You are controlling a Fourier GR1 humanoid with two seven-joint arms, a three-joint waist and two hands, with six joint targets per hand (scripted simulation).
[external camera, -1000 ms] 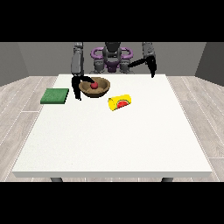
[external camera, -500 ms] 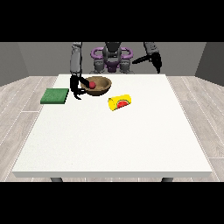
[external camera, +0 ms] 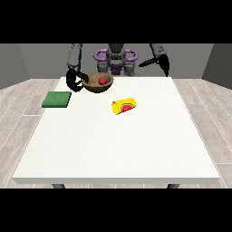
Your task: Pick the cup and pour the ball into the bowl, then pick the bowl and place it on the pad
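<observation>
Brown wooden bowl point(external camera: 98, 83) with the red ball point(external camera: 103, 80) inside sits pinched at its rim by the hand at the view's left point(external camera: 74, 79), with the green pad point(external camera: 57, 99) nearby, lying toward the camera and further to the view's left.

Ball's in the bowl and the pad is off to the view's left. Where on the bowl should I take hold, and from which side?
Probably the rim on the view's left. The bowl sits upright with the ball inside, so only its thin open edge offers a pinch. The hand at the view's left is already at that rim, on the side facing the green pad.
</observation>
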